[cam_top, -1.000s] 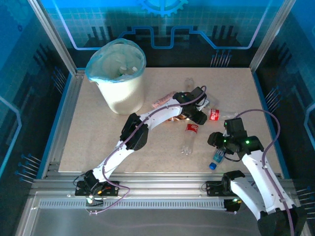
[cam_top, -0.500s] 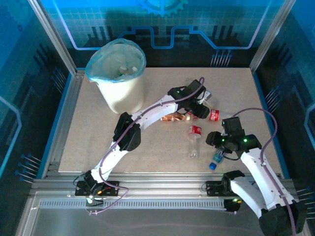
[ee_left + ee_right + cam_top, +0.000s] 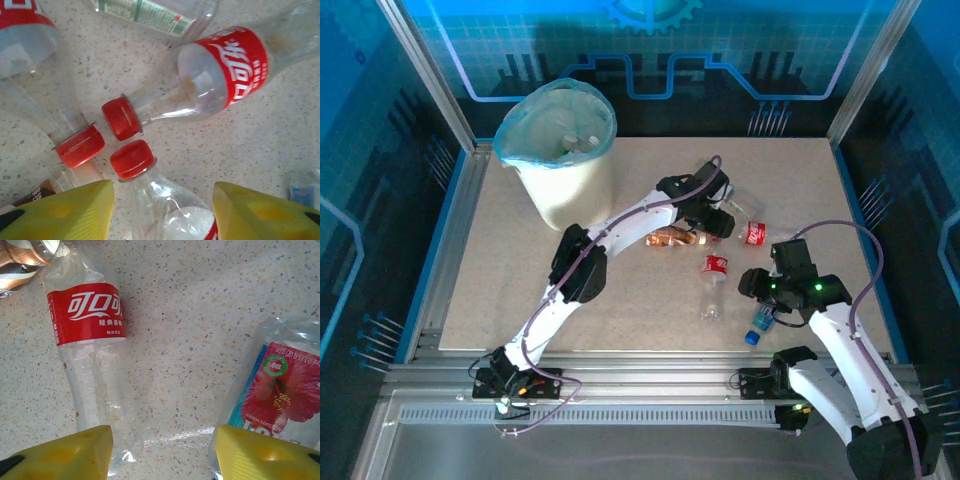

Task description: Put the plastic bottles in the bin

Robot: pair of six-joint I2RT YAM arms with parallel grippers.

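The white bin (image 3: 560, 190) with a blue liner stands at the back left, with bottles inside. Several plastic bottles lie mid-table: a red-labelled one (image 3: 752, 235), another (image 3: 714, 266) and a brownish one (image 3: 670, 238). My left gripper (image 3: 718, 212) hovers over them, open. In its wrist view a red-capped bottle (image 3: 150, 185) lies between the yellow fingers (image 3: 75, 210) with gaps on both sides of its neck. Two other red-capped bottles (image 3: 220, 75) (image 3: 35, 75) point their caps at it. My right gripper (image 3: 162, 440) is open over bare table, with a hibiscus-labelled bottle (image 3: 280, 390) below its right finger.
A green-labelled clear bottle (image 3: 150, 12) lies farther back. A red-labelled bottle (image 3: 87, 340) lies left of the right fingers. The blue-capped bottle (image 3: 758, 325) sits near the table's front edge under the right wrist. Metal frame posts and rails ring the table.
The left gripper has moved toward the back of the table over the bottle cluster. The front red-labelled bottle shifted slightly. The right arm has barely moved.
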